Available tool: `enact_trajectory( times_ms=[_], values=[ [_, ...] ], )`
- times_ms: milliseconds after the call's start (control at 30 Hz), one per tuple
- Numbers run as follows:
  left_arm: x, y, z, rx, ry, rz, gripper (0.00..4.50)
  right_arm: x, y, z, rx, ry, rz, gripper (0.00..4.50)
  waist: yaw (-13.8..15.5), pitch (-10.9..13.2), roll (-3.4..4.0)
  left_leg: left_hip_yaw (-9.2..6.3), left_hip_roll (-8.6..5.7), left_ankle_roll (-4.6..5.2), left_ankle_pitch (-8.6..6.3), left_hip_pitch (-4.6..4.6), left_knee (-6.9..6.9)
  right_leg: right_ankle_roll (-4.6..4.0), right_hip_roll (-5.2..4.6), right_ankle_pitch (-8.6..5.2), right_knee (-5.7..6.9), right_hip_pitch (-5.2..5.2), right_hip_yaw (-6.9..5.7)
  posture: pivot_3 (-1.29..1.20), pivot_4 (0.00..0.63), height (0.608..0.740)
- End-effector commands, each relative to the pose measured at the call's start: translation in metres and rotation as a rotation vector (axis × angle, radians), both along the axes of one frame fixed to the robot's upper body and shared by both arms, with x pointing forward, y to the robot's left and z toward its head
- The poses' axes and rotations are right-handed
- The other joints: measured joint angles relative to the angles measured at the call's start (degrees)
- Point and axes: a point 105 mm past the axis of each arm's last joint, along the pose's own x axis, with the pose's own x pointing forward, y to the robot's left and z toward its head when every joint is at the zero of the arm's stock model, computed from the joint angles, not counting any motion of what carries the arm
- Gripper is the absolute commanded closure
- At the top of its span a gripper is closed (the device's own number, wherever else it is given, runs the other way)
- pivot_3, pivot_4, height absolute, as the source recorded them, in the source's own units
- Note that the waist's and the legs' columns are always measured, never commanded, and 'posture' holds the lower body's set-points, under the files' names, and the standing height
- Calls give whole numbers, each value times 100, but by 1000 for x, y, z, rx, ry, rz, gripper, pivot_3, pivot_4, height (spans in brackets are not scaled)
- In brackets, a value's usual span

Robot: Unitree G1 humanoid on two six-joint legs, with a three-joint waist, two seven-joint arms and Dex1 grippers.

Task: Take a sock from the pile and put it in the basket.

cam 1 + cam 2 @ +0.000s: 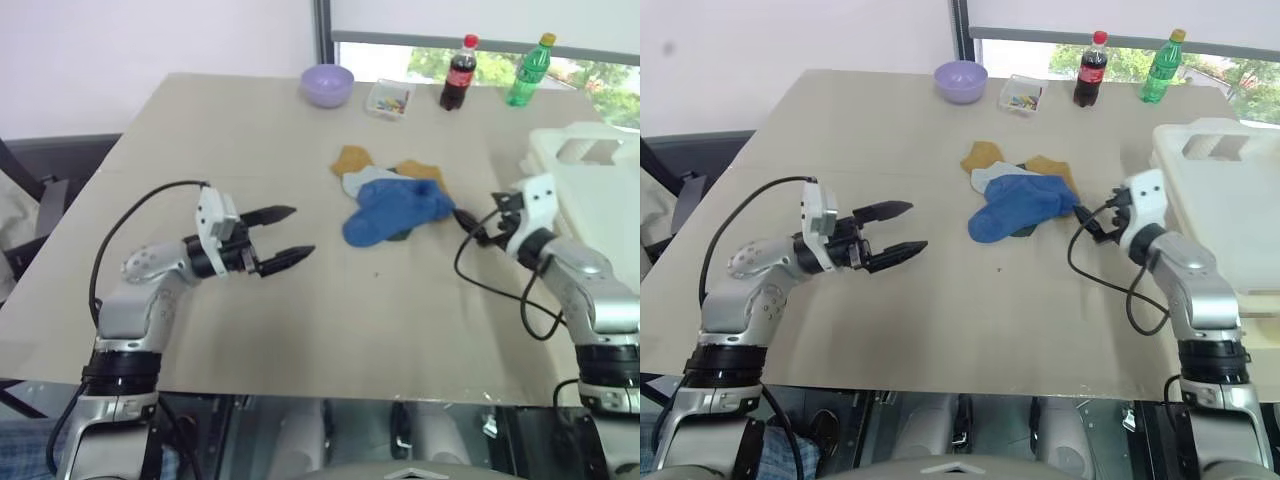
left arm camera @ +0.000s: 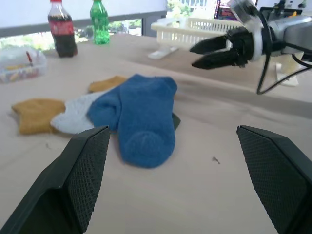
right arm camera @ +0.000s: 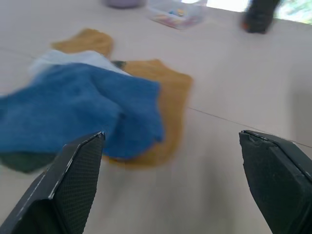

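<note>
While both grippers hang over the table with jaws spread wide and nothing in them, the blue sock (image 1: 393,209) lies on top of the pile (image 1: 385,185) between them. The right gripper (image 1: 468,222) points at it from just beside its cuff end; the left gripper (image 1: 282,237) faces it from farther off. The cream-white basket (image 1: 590,160) sits behind the right gripper.

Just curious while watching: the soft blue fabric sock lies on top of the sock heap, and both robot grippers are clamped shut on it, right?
Not quite. The soft blue fabric sock does top the heap, but both jaws stand open, empty, apart from it, as the left eye view shows.
</note>
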Motion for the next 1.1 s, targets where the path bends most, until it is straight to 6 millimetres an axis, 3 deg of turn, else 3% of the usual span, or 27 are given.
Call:
enact_trajectory(
  times_ms=[33,367,833,933,1100],
  values=[
    [-7,3,5,31,-37,22,61,7,23,11,37,-2,91,0,-11,1,1,-1,1,1,-1,1,0,0,1,0,1,0,0,0,150,736],
    [-9,12,3,75,-29,62,61,19,57,22,77,-16,170,0,10,2,4,-3,2,1,-1,1,1,-1,0,1,10,-4,-5,0,150,736],
    [-10,9,3,49,-36,79,61,40,46,-1,47,52,78,0,-63,2,4,0,2,0,0,-1,1,-1,1,1,10,-6,-3,0,150,736],
    [-10,9,1,46,-32,86,0,39,47,-1,52,49,91,783,-112,3,4,2,2,-1,1,-2,1,-1,0,2,10,-6,-1,0,150,736],
    [-11,9,1,37,-32,94,0,37,46,-3,45,52,92,2500,-127,3,4,3,3,-1,0,0,1,-1,1,2,10,-6,0,0,150,736]
  ],
)
